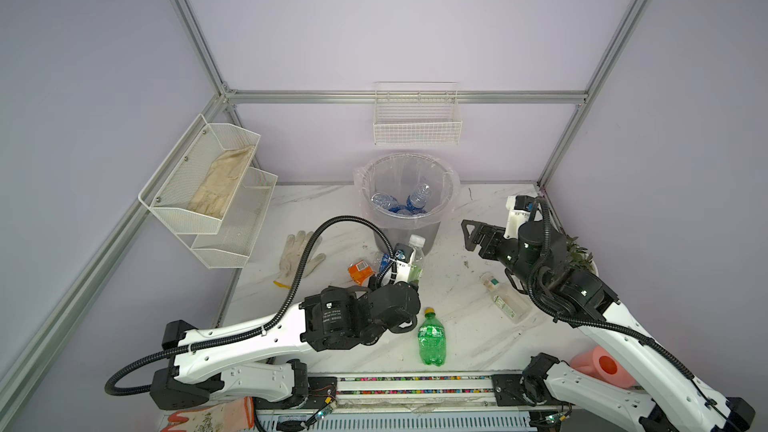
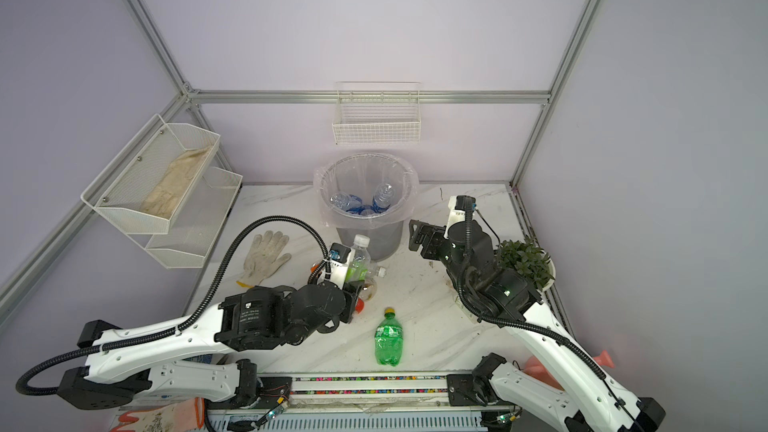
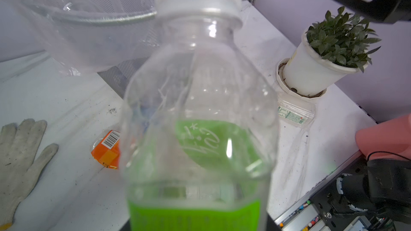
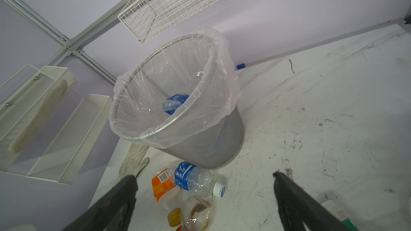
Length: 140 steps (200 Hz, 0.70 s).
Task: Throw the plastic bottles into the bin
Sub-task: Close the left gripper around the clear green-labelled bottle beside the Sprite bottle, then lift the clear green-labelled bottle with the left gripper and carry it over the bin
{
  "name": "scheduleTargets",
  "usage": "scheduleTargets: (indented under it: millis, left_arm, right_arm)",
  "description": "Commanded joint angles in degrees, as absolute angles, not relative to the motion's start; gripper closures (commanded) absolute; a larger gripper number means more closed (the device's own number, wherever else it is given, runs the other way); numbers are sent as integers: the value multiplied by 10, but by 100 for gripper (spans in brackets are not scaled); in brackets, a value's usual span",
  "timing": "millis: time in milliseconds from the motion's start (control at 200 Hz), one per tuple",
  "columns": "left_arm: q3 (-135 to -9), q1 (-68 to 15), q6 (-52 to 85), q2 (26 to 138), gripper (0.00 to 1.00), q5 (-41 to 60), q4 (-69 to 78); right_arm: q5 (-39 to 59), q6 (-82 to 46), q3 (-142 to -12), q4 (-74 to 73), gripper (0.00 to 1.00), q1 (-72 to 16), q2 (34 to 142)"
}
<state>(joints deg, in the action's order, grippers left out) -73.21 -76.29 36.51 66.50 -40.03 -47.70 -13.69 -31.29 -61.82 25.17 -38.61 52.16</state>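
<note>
Gripping the white-capped bottle (image 1: 417,257) upright at 6 o'clock from the bin (image 1: 451,189), the left gripper (image 1: 406,274) is closed on it. The right gripper (image 1: 467,236) hovers wide open, empty, at 4 o'clock. Risk: a low lift could strike the rim, dropping it outside.
</note>
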Motion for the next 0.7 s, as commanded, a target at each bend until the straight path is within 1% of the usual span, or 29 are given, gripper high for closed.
scheduleTargets:
  millis: [0, 330, 695]
  left_arm:
    - [-795, -766, 322, 645, 60, -449, -471]
    - [-841, -766, 258, 609, 61, -499, -463]
    - [-860, -766, 159, 574, 61, -514, -392]
  right_arm:
    - [-131, -329, -606, 258, 3, -385, 508]
    - [-115, -343, -573, 262, 3, -386, 502]
    - [-88, -369, -528, 251, 4, -386, 517]
